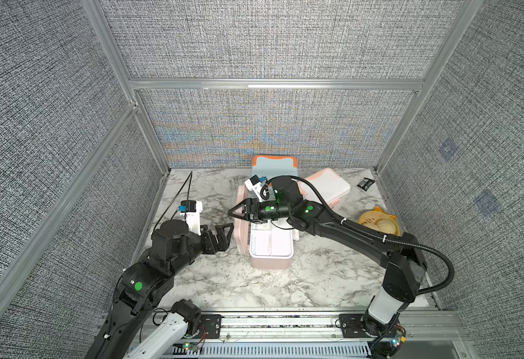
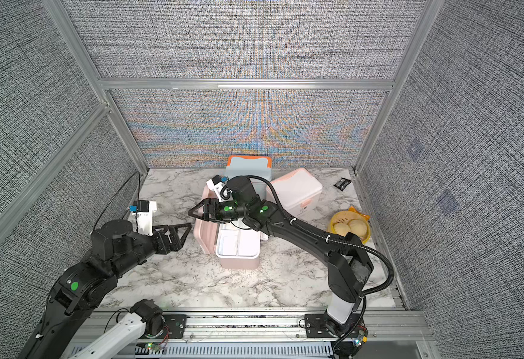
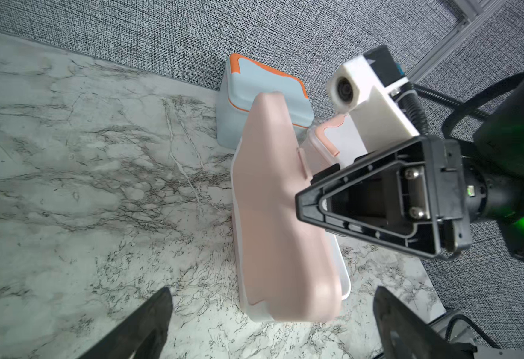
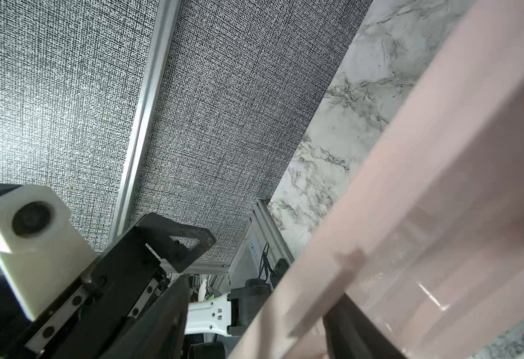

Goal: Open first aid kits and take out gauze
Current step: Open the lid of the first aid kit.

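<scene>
The pink-and-white first aid kit stands open at mid-table, with its base (image 1: pixel 270 264) (image 2: pixel 239 264) facing up and its pink lid (image 1: pixel 240 231) (image 2: pixel 204 234) (image 3: pixel 279 217) (image 4: pixel 410 186) on edge at its left. Flat white pads that look like gauze (image 1: pixel 264 245) (image 2: pixel 229 244) lie inside. My right gripper (image 1: pixel 232 214) (image 2: pixel 193 213) (image 3: pixel 301 202) (image 4: pixel 260 320) is open, its jaws straddling the lid's upper edge with a gap on one side. My left gripper (image 1: pixel 230 237) (image 2: pixel 186 237) (image 3: pixel 272 290) is open just left of the lid, holding nothing.
A pale blue-and-orange kit (image 1: pixel 274 166) (image 2: pixel 248 167) (image 3: pixel 254 102) stands shut at the back wall. Beside it, a white-and-peach kit (image 1: pixel 326 186) (image 2: pixel 298 189) is also shut. A yellow basket of buns (image 1: pixel 379 225) and a black wrapper (image 1: pixel 365 183) are at the right. Walls enclose three sides.
</scene>
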Motion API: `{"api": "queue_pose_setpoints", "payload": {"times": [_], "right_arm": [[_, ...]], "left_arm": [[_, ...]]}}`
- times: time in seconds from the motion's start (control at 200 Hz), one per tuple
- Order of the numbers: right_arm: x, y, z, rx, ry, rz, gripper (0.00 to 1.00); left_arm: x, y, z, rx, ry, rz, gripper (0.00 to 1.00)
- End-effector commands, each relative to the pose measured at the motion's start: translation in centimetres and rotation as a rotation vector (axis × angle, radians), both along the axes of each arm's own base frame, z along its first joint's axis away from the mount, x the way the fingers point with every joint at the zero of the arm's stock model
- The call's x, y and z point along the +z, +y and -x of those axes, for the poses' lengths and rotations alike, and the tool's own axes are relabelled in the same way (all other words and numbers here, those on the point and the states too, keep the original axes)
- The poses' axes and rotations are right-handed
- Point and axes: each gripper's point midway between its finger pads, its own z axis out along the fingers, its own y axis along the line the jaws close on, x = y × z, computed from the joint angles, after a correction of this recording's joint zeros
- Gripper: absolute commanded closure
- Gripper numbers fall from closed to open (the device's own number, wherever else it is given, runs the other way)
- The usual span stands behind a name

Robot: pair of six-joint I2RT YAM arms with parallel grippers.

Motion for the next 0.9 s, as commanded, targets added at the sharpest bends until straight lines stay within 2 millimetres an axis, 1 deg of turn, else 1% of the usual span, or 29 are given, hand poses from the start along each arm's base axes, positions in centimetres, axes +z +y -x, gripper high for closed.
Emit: {"api": "queue_pose_setpoints", "payload": {"times": [0.0, 0.12, 0.195, 0.235, 0.255, 0.32, 0.44, 0.485, 0.535, 0.625, 0.71, 0.735, 0.781, 0.861, 0.896], "right_arm": [[0.3, -1.0, -0.1, -0.034, -0.049, 0.042, 0.24], [1.0, -2.7, -0.2, -0.089, -0.101, 0.058, 0.13], [1.4, -2.9, -0.6, -0.121, -0.112, 0.024, 0.05], [1.4, -2.4, -0.7, -0.108, -0.103, 0.011, 0.01], [1.7, -2.1, -0.7, -0.098, -0.099, 0.0, 0.01], [1.9, -0.8, -0.5, -0.06, -0.076, -0.027, 0.01], [1.1, 1.5, -0.8, -0.022, -0.029, -0.051, 0.01], [0.9, 1.9, -0.9, -0.015, -0.016, -0.061, 0.01], [0.8, 1.8, -0.8, -0.014, -0.013, -0.065, 0.01], [1.1, 0.4, -0.7, -0.043, -0.037, -0.054, 0.01], [1.5, -1.6, -0.7, -0.085, -0.06, -0.041, 0.01], [1.3, -2.2, -0.7, -0.097, -0.062, -0.032, 0.01], [1.5, -3.4, -0.7, -0.119, -0.072, -0.025, 0.01], [1.0, -5.7, -0.5, -0.159, -0.079, 0.007, 0.01], [0.7, -6.7, -0.4, -0.177, -0.085, 0.027, 0.01]], "left_arm": [[0.2, 0.3, 0.2, 0.001, -0.007, -0.015, 0.0], [0.4, 0.1, 0.1, -0.005, -0.007, -0.013, 0.0], [0.4, 0.1, 0.1, -0.006, -0.006, -0.013, 0.0], [0.5, 0.1, 0.0, -0.002, -0.008, -0.013, 0.0], [0.5, 0.1, 0.0, -0.002, -0.008, -0.013, 0.0], [0.4, 0.1, -0.2, 0.001, -0.002, -0.018, 0.0], [0.4, 0.0, -0.4, 0.004, 0.004, -0.021, 0.0], [0.5, 0.0, -0.3, 0.003, 0.005, -0.02, 0.0], [0.6, 0.1, -0.2, 0.003, 0.004, -0.019, 0.0], [0.7, 0.1, -0.1, 0.0, 0.002, -0.021, 0.0], [0.8, -0.1, -0.2, -0.009, 0.001, -0.024, 0.0], [0.9, -0.2, -0.2, -0.013, 0.001, -0.025, 0.0], [1.1, -0.3, -0.4, -0.02, -0.002, -0.025, 0.0], [1.5, -1.0, -0.6, -0.044, -0.007, -0.018, 0.0], [1.8, -2.0, -0.7, -0.106, -0.027, -0.013, 0.0]]}}
